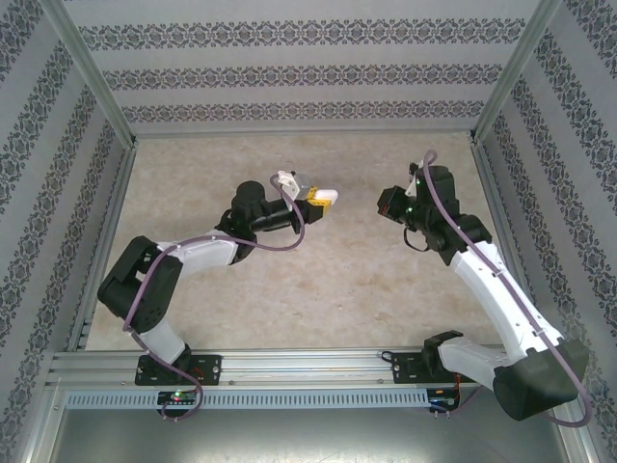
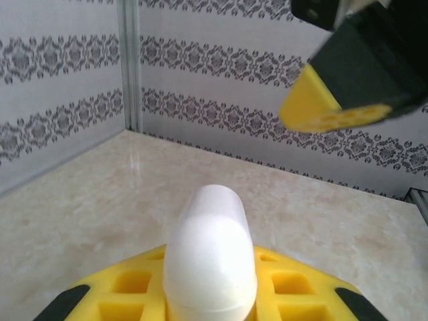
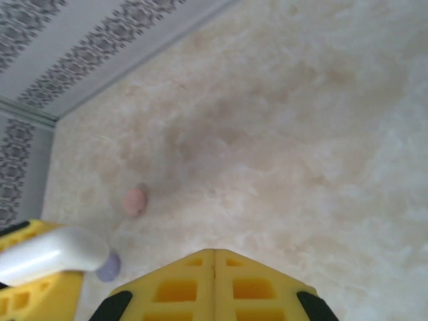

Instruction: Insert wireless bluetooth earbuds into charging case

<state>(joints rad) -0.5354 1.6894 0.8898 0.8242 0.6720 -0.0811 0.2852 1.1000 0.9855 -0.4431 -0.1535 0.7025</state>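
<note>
Left gripper (image 1: 321, 199) is clasping a white charging case (image 2: 210, 257) in the air above the middle of the table (image 1: 318, 289).
The case is lying lengthwise along the yellow fingers (image 2: 127, 297), its rounded end pointing toward the right gripper (image 1: 388, 203), whose jaws are pressing together on nothing. Its shell is showing plain glossy white, and its near end is running off the bottom of the left wrist view. On the table beneath, a pink rounded thing (image 3: 135, 200) and a purple rounded thing (image 3: 109, 266) are lying close together. Both are too blurred to tell earbud from case, and the purple one is partly hiding behind the held case.
</note>
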